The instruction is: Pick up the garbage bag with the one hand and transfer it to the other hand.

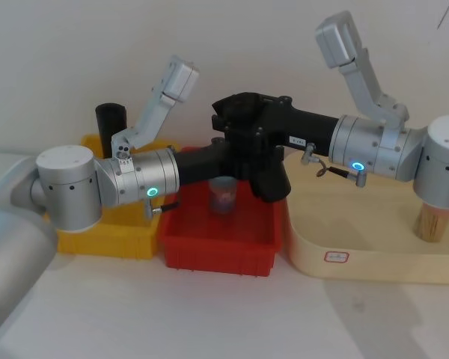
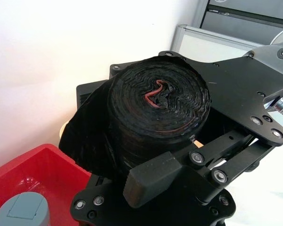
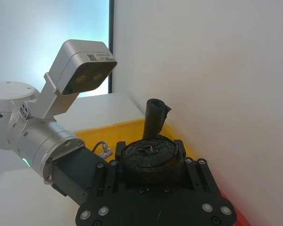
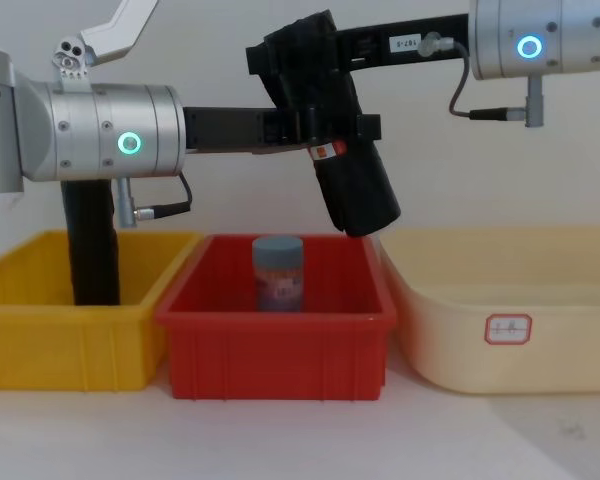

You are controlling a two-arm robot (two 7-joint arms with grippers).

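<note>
In the head view, the left gripper point(image 1: 232, 149) and the right gripper point(image 1: 243, 112) meet above the red bin point(image 1: 217, 250). The garbage bag point(image 1: 272, 182) hangs tilted between them, over the grey-lidded jar point(image 1: 223, 196). In the left wrist view, the roll's coiled end point(image 2: 158, 101) faces the camera and one of the right gripper's pads point(image 2: 151, 178) presses into its side, so this pincer is clamped on the bag. In the right wrist view, the right gripper's 2 fingers hug either flank of the roll point(image 3: 151, 157), which looks like a closed grip too. The slimmer black roll point(image 3: 155, 117) stands beyond in the yellow bin point(image 3: 108, 132). In the chest view, the left gripper holds at the label band point(image 4: 326, 152), the right one sits nearer the upper end, and the heavy lower end point(image 4: 358, 195) is unsupported. As I judge it, the handover is at its midpoint. The right clamp should be firm before the left jaws part, because a high grip lets the roll swing. The left gripper should then open wide and back straight out toward its own side, so that it doesn't snag the loose outer plastic.
</note>
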